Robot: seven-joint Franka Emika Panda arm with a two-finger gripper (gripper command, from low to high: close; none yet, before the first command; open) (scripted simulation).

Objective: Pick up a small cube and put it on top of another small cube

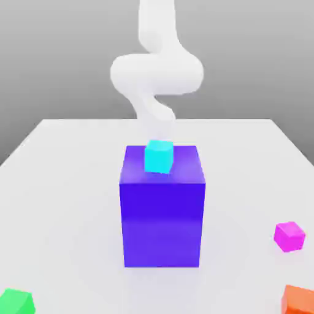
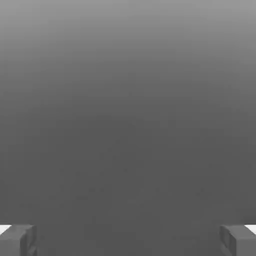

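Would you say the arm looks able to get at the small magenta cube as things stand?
Probably yes: the magenta cube sits alone on the table, apart from the orange cube, and the gripper is open with nothing between its fingers.

The pincer stands wide open, its two grey, blocky fingertips set far apart at opposite corners of the picture, each with a small white patch at its outer upper edge. Between and beyond them lies a plain, smooth grey surface, lighter at the far side and shading darker toward the fingertips. Nothing sits between the two fingertips, and neither of them touches anything.
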